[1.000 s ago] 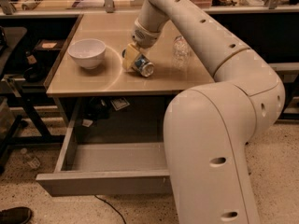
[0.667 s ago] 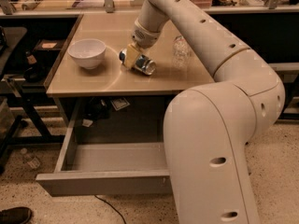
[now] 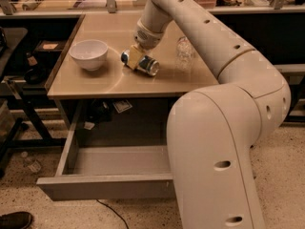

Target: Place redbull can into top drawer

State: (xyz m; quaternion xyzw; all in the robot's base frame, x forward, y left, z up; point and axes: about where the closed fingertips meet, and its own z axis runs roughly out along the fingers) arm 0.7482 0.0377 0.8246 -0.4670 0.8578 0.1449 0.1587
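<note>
The redbull can (image 3: 148, 66) lies on its side on the beige tabletop (image 3: 105, 84), right of the white bowl (image 3: 89, 54). Its silver end points to the front right. My gripper (image 3: 135, 58) reaches down from the arm above, and its yellowish fingers (image 3: 135, 57) clasp the can's middle. The top drawer (image 3: 105, 187) is pulled open below the table's front edge. Its grey inside (image 3: 119, 159) holds a dark object and small cards at the back, and my arm's base hides its right part.
A clear crinkled plastic bottle (image 3: 184, 54) stands on the table right of the can, close to my arm. Clutter lies on the surface behind the table (image 3: 102, 111). A dark stand (image 3: 19, 80) is at the left and a shoe (image 3: 14, 220) is on the floor.
The gripper and the can have stayed in about the same place on the tabletop. The can stays on its side between the fingers. The drawer and the bowl have not moved.
</note>
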